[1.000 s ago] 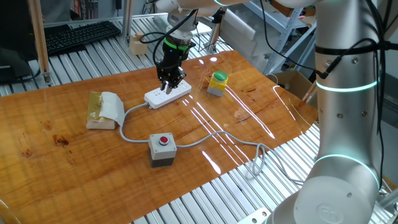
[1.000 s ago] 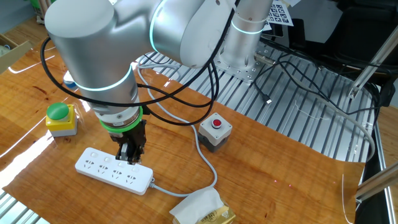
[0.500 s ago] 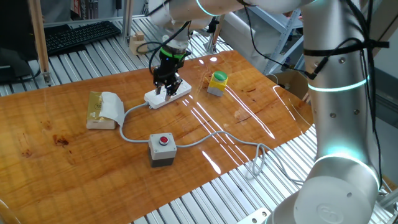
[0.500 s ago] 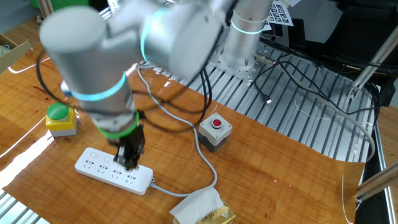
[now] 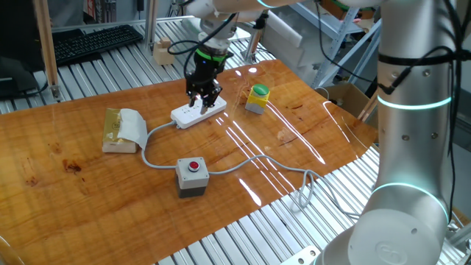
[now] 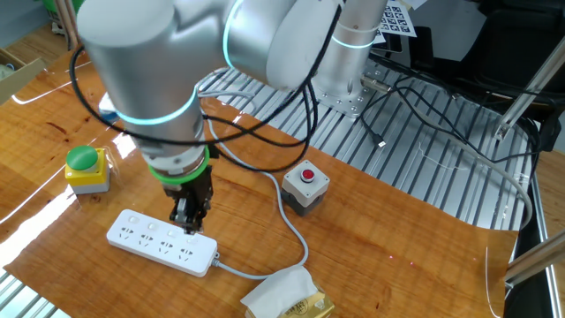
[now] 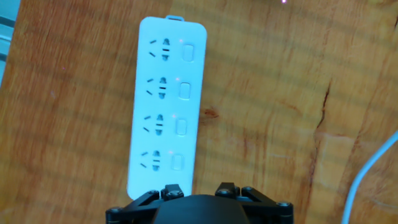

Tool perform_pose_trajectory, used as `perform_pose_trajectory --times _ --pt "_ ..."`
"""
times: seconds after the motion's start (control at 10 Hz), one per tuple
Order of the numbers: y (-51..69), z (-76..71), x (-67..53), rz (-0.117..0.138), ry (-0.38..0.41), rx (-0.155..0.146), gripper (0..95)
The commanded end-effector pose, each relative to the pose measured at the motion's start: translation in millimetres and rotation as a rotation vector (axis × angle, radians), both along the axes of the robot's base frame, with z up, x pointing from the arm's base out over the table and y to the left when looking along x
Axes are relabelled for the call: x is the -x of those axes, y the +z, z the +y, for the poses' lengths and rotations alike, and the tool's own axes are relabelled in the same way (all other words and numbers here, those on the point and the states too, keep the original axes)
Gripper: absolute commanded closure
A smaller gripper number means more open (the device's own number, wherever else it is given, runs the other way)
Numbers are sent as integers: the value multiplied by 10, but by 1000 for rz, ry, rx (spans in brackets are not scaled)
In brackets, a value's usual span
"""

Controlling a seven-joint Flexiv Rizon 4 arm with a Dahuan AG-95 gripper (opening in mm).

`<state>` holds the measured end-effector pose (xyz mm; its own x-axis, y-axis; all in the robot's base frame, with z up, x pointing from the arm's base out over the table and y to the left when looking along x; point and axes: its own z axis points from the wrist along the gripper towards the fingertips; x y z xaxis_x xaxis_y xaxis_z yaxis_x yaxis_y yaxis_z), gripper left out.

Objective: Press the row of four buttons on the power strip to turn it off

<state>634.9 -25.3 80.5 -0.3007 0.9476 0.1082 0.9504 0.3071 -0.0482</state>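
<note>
Right now the long flat white plastic power strip (image 5: 199, 112) lies flat on the brown wooden worktop (image 5: 309, 147), toward its far side, with the green-capped yellow button (image 5: 257, 98) to its right and the grey box with the red round button (image 5: 192, 177) nearer to me. Its grey-white cable (image 5: 154, 129) leaves the left end and curls across the wood.

My arm hangs straight down over the strip, jaws pointing at it from just above. I read that as a stance for poking downward on one switch at a time. The jaws are partly open, and I see nothing held in them.

From the hand view the four small white rocker buttons (image 7: 185, 91) run in one line away from the camera, each just right of its socket. That lets me step along the row. I cannot tell which are already pressed
</note>
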Motion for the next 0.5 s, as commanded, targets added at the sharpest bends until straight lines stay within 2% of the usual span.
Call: perform_pose_trajectory --times 0.1,0.5 --pt "5 -7 35 -12 -15 4 570" --pt "-68 -59 5 -21 -38 2 570"
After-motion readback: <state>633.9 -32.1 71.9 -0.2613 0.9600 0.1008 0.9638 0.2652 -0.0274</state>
